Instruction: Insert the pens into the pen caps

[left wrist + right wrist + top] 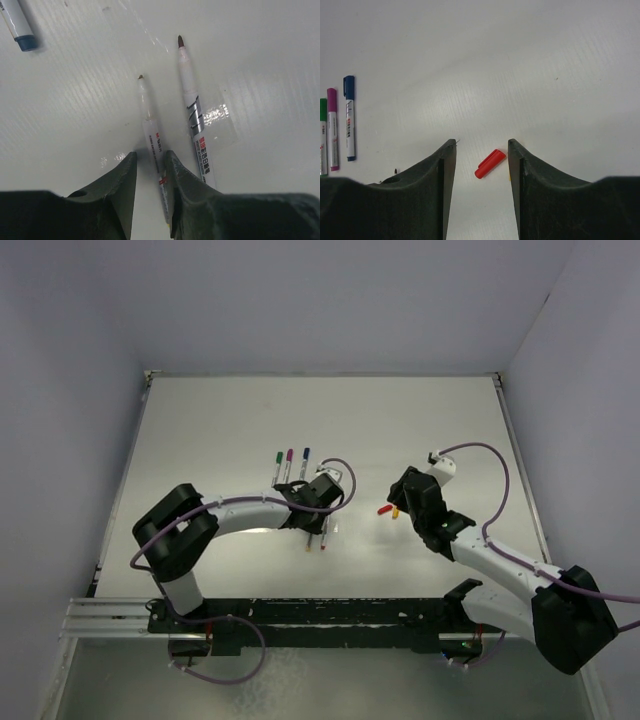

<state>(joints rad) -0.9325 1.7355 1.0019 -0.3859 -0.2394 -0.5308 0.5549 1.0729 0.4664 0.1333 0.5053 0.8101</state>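
One white counter (420, 430) carries everything. Two arms reach over it, the left arm (250, 510) bent toward the middle and the right arm (500, 570) coming in from the right side.

The left end effector (150, 155) is low over the counter. Its jaws are narrowly spread around the yellow-tipped pen (152, 135), which lies flat between them. A thin dark gap shows on one side, so the pen is not pinched. The red-tipped pen (192, 110) lies just beside it, also uncapped.

The right end effector (481, 143) has its jaws about half open and holds nothing.

Three capped pens (289, 464), green, purple and blue, lie side by side behind the left end effector.

The red cap (490, 164) lies on the counter beyond the right jaws. The yellow cap (394, 511) lies just beside it.
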